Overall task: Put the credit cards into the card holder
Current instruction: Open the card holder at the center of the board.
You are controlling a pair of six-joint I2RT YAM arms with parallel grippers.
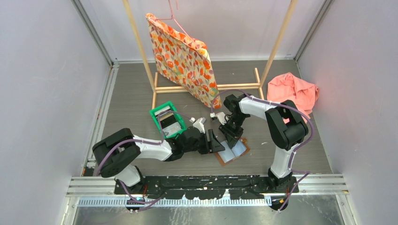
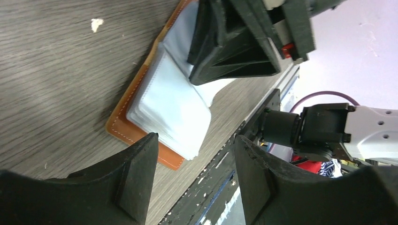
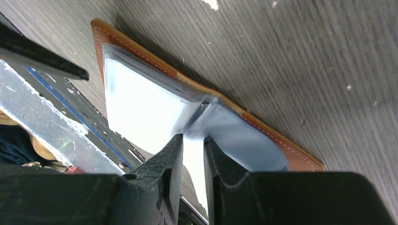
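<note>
The card holder [image 1: 233,151] lies open on the table, brown leather outside with clear plastic sleeves inside; it also shows in the left wrist view [image 2: 123,129] and the right wrist view [image 3: 131,44]. My right gripper [image 1: 233,136] stands over its fold, jaws nearly closed on a sleeve [image 3: 141,108] that rises between the fingers [image 3: 193,140]. My left gripper [image 1: 217,143] is open and empty just left of the holder, its near corner between the fingers [image 2: 196,154]. Credit cards, dark and pale, lie in the green bin [image 1: 157,111].
A wooden rack with a flowered bag [image 1: 183,61] stands at the back. A pink cloth [image 1: 293,91] lies at the back right. The black mounting rail [image 1: 211,183] runs along the near edge, close to the holder.
</note>
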